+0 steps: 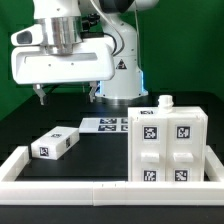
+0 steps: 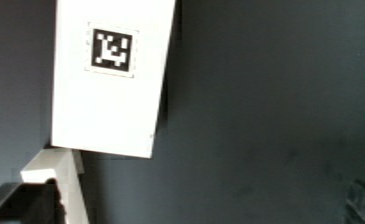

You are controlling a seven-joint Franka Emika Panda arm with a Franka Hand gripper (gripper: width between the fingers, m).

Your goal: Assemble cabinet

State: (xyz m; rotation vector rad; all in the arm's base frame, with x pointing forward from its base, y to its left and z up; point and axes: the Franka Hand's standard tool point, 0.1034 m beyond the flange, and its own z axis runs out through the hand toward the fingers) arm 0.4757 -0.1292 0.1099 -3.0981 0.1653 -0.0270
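Observation:
The cabinet shell (image 1: 165,140), a large white box with black-and-white tags on its compartments, stands on the dark table at the exterior view's right. A small white tagged drawer block (image 1: 57,143) lies flat at the exterior view's left. In the wrist view the same block (image 2: 108,90) shows as a long white slab with one tag. My gripper (image 1: 65,96) hangs well above the table, higher than the block, and touches nothing. It is open wide and empty. In the wrist view (image 2: 197,205) one dark finger (image 2: 37,200) shows near the block's end.
The marker board (image 1: 112,123) lies flat on the table behind the block and left of the shell. A long low white border rail (image 1: 100,187) runs along the front edge and up the exterior view's left side.

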